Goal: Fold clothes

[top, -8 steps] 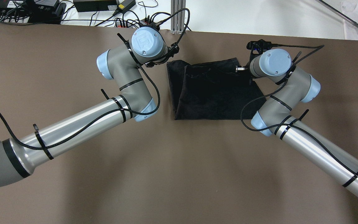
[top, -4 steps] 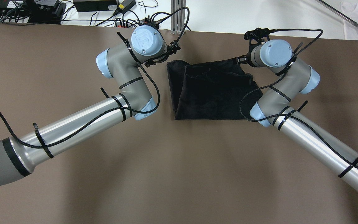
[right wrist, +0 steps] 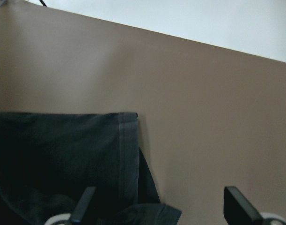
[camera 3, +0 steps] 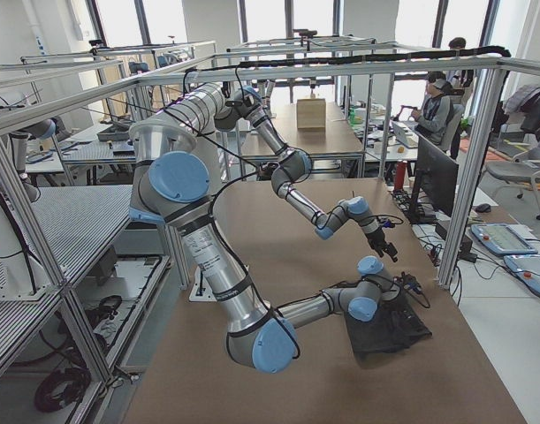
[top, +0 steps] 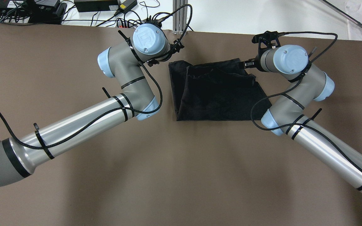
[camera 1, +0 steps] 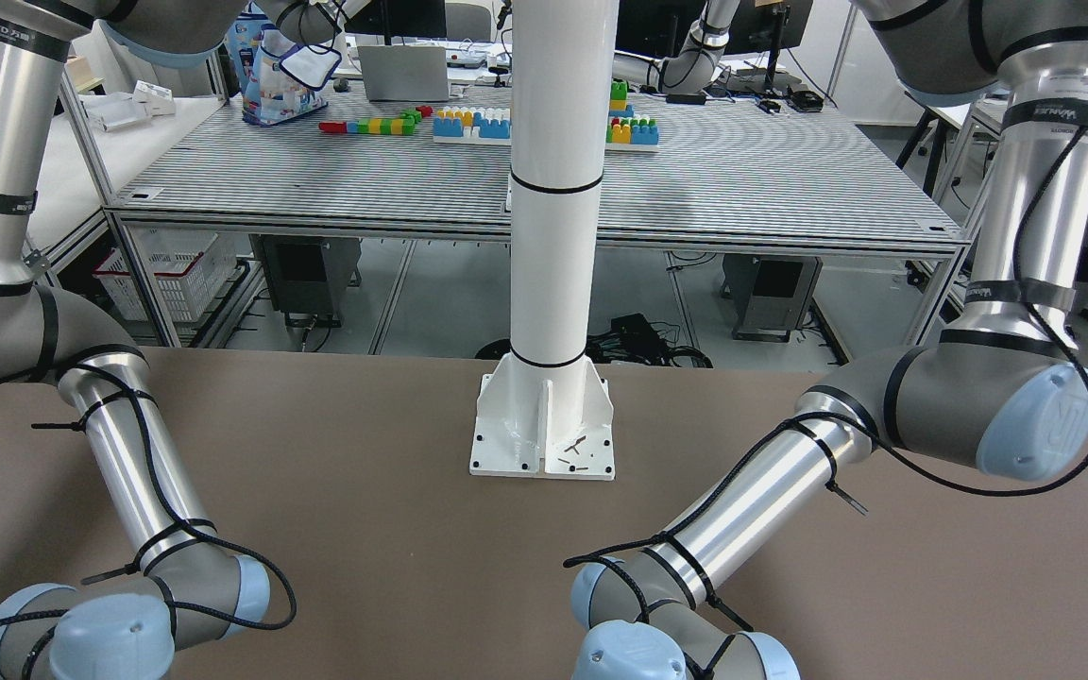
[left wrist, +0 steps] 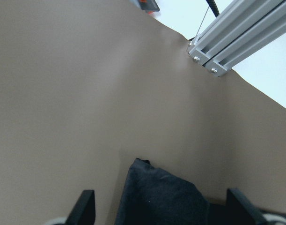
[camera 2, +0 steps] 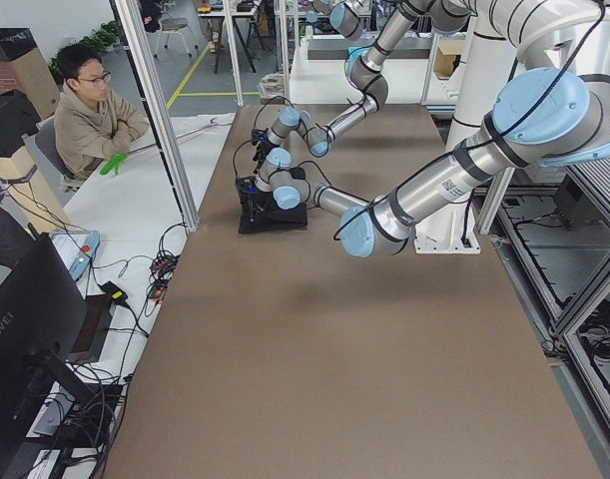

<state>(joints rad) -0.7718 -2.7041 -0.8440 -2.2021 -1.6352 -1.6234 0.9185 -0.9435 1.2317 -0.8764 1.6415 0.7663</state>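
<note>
The clothes (top: 218, 91) are one black garment lying folded on the brown table, near its far edge, between the two arms. My left gripper (left wrist: 161, 211) hangs open well above the garment's far left corner (left wrist: 157, 192), with its fingers (left wrist: 84, 206) on either side of that corner. In the overhead view it (top: 168, 56) is mostly hidden under the wrist. My right gripper (right wrist: 161, 208) is open at the far right corner, where a hemmed edge (right wrist: 126, 154) shows. It hovers over the garment's edge (top: 247, 63). Neither gripper holds the fabric.
An aluminium post (top: 179, 15) stands at the table's far edge, with cables and power bricks (top: 96, 4) beyond it. The white pillar's base (camera 1: 544, 430) is bolted near the robot's side. A person (camera 2: 90, 110) sits past the far edge.
My right wrist has risen and shifted slightly to the right, still at the garment's corner. The left wrist has edged slightly toward the far edge. The garment has barely shifted.
</note>
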